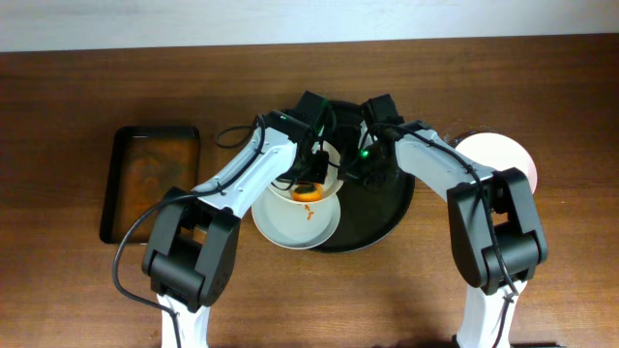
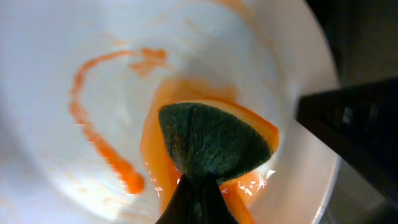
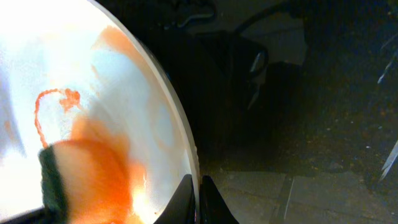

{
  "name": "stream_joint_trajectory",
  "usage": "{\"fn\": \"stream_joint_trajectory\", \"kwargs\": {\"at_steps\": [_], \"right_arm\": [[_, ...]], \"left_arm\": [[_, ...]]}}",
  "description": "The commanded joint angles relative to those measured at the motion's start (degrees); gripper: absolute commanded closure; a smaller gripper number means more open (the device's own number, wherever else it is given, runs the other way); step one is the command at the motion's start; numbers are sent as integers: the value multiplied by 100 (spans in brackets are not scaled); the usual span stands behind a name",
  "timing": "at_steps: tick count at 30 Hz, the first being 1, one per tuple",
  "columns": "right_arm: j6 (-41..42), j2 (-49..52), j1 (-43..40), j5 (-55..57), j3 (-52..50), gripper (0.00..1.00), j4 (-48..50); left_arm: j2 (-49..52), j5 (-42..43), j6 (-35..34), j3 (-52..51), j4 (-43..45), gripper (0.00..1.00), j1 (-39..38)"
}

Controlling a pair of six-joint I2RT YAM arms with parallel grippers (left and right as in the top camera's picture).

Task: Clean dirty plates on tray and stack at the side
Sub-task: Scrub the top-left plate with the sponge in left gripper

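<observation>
The left tool (image 2: 198, 198) gripped the green sponge (image 2: 214, 146) against the sauce-smeared plate (image 2: 56, 37) — the right tool (image 3: 198, 198) pinched that plate's rim over the dark tray (image 1: 387, 217).

The left arm (image 1: 240, 172) and right arm (image 1: 440, 159) share white links, bulky black joints (image 1: 189, 256) and loose black cables (image 1: 117, 261).

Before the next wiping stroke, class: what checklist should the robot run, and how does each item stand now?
1. Left gripper shut on sponge: ok.
2. Right gripper pinching the dirty plate by its rim: ok.
3. Sponge touching the dirty plate: ok.
4. Dirty plate wiped clean: not ok; an orange sauce streak remains.
5. Side plate beside the black tray free for stacking: cannot tell; the right arm partly covers it.
</observation>
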Motion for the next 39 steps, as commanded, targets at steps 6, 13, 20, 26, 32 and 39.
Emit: {"fn": "stream_joint_trajectory", "kwargs": {"at_steps": [6, 13, 20, 26, 32, 39], "right_arm": [[-98, 61, 24, 79, -35, 96, -192], [-101, 61, 24, 79, -35, 96, -229], [-101, 61, 24, 79, -35, 96, -260], [-98, 61, 24, 190, -35, 96, -264], [-98, 61, 24, 188, -35, 96, -284], [-98, 61, 24, 190, -35, 96, -302]], "left_arm": [[271, -1058, -125, -28, 232, 100, 505], [271, -1720, -125, -28, 575, 100, 581], [197, -2083, -127, 229, 492, 100, 586], [-337, -1456, -337, 643, 428, 100, 560], [-297, -221, -494, 573, 428, 100, 553], [-50, 452, -575, 365, 581, 100, 501]]}}
